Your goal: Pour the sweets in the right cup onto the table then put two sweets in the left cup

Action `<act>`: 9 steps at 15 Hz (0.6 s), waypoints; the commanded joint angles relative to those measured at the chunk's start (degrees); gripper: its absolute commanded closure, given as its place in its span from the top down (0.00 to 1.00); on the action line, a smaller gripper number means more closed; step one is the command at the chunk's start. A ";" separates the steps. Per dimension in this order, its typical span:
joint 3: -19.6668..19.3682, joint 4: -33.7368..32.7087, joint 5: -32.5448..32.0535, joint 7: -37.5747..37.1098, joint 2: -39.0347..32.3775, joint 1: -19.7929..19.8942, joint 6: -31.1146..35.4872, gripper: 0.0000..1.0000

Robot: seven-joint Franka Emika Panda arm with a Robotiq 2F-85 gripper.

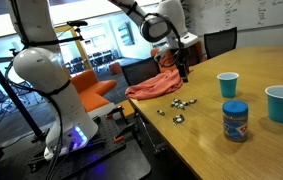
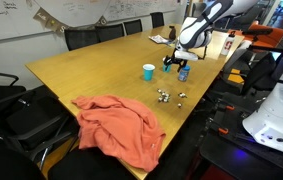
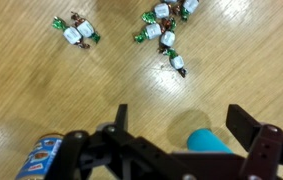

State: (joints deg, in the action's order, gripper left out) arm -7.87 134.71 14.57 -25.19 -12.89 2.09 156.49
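Several tiny wrapped sweets (image 1: 177, 106) lie scattered on the light-brown table (image 1: 211, 150). They also show in the other exterior view (image 2: 168, 96) and at the top of the wrist view (image 3: 164, 30). The smaller deeper-blue left cup (image 1: 228, 85) (image 2: 148, 72) stands upright beyond them. In the wrist view it (image 3: 213, 143) is partly hidden by the gripper body. The wider teal right cup (image 1: 282, 103) (image 2: 171, 64) stands upright further along. My gripper (image 1: 182, 68) (image 2: 185, 48) (image 3: 178, 112) hangs open and empty above the table, near the sweets.
A blue lidded jar with a label (image 1: 235, 121) (image 2: 183, 72) (image 3: 39, 160) stands next to the cups. An orange cloth (image 1: 154, 86) (image 2: 116, 125) lies at the table's end. Chairs stand around the table.
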 commanded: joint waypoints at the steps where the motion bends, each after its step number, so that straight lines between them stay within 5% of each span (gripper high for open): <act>1: 0.35 1.99 -0.60 -0.19 0.53 -0.09 1.64 1.00; 9: 2.72 -1.62 3.46 2.60 -6.44 1.07 2.67 1.00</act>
State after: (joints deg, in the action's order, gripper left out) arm -7.43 137.16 14.74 -25.08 -15.11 1.25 159.75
